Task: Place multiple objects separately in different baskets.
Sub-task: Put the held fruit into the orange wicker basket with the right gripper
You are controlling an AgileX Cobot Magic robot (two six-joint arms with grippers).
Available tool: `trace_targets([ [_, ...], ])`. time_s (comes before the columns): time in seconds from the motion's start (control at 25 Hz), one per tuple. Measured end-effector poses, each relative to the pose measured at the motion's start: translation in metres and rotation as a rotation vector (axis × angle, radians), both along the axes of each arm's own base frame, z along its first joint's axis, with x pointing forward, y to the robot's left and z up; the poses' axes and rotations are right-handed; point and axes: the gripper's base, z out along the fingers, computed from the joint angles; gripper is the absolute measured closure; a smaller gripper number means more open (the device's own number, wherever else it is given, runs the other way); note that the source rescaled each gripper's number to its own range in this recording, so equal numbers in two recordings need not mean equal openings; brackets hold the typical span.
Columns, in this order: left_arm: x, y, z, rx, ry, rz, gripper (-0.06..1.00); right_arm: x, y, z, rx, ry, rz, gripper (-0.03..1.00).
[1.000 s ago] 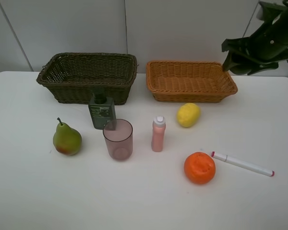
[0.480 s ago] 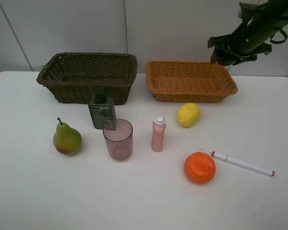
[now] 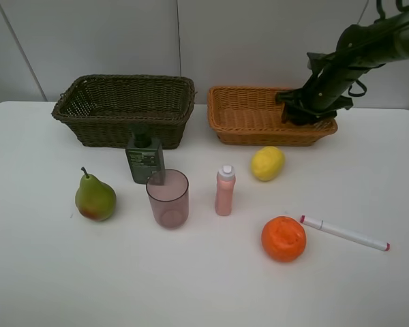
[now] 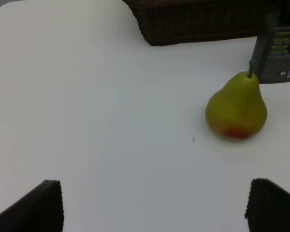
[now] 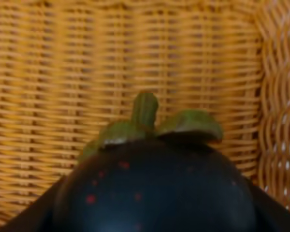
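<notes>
My right gripper (image 3: 302,111) reaches down inside the far right end of the light orange-tan basket (image 3: 249,137). It is shut on the purple-black round fruit (image 5: 154,188), which fills the right wrist view with its green leaves against the wicker. My left gripper (image 4: 154,205) is open over bare table, short of the pear (image 4: 237,108). The dark brown-green basket (image 3: 78,117) stands at the back left. On the table lie the pear (image 3: 95,197), pump bottle (image 3: 144,160), pink cup (image 3: 168,198), small pink bottle (image 3: 225,191), lemon (image 3: 268,163), orange (image 3: 283,238) and white marker (image 3: 344,233).
The white table (image 3: 48,272) ends at a pale wall right behind both baskets. The pump bottle stands close against the front of the dark basket, with the cup just in front of it.
My right arm has swung down and to the left, from high off the basket's right corner into the orange-tan basket, still carrying the dark fruit. Nothing else has moved.
</notes>
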Motion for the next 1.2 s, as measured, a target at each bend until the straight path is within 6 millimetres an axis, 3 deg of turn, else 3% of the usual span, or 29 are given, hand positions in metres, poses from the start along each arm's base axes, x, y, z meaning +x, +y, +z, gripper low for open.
trace_targets([
  [0.88, 0.0000, 0.0000, 0.0000, 0.000, 0.000, 0.000, -0.06, 0.0016, 0.0006, -0.0010, 0.001, -0.008, 0.001, 0.38],
  [0.92, 0.0000, 0.0000, 0.0000, 0.000, 0.000, 0.000, -0.06, 0.0017, 0.0007, -0.0007, 0.001, -0.008, 0.001, 0.33],
  [1.04, 0.0000, 0.0000, 0.0000, 0.000, 0.000, 0.000, -0.06, 0.0019, 0.0007, -0.0006, 0.001, -0.010, 0.001, 0.07],
  [1.2, 0.0000, 0.0000, 0.0000, 0.000, 0.000, 0.000, -0.06, 0.0029, 0.0008, -0.0001, 0.003, -0.023, 0.001, -0.02],
])
